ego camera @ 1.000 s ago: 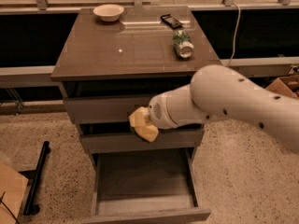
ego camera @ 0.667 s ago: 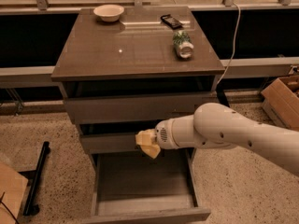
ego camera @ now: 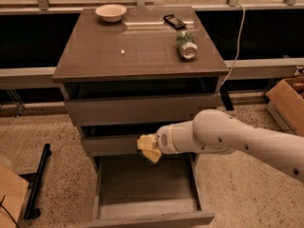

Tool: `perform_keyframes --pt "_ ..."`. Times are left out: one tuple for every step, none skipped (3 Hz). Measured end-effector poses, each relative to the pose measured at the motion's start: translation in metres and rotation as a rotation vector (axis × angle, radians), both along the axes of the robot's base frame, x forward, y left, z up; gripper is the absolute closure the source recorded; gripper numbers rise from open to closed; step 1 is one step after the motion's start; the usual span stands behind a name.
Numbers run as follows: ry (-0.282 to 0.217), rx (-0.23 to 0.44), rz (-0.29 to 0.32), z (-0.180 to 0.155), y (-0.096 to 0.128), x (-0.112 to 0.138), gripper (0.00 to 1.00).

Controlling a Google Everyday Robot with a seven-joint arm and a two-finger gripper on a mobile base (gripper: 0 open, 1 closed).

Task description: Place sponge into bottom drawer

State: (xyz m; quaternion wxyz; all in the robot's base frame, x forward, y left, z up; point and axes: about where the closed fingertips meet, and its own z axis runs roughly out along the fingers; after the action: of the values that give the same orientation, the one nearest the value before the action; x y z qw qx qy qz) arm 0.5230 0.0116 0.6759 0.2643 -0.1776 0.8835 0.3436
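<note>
The pale yellow sponge [ego camera: 148, 148] hangs in the air at the tip of my white arm. My gripper [ego camera: 155, 145] is shut on it, just in front of the middle drawer's front and above the back of the open bottom drawer [ego camera: 142, 184]. That drawer is pulled out, and its grey-brown inside is bare. My wrist hides most of the gripper.
On the cabinet top stand a white bowl [ego camera: 111, 12], a green-labelled can [ego camera: 186, 44] lying on its side and a small dark object [ego camera: 175, 21]. A cardboard box [ego camera: 287, 101] stands at the right. A black bar [ego camera: 37, 182] lies on the floor at the left.
My arm has lowered with the sponge in the gripper, from the middle drawer's front down to just above the open bottom drawer. The drawer has not moved.
</note>
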Motion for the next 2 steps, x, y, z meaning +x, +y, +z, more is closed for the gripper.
perform_keyframes --pt "0.006 0.025 0.017 -0.045 -0.007 0.016 1.00" --pt "0.031 0.060 0.029 -0.086 -0.015 0.029 1.00"
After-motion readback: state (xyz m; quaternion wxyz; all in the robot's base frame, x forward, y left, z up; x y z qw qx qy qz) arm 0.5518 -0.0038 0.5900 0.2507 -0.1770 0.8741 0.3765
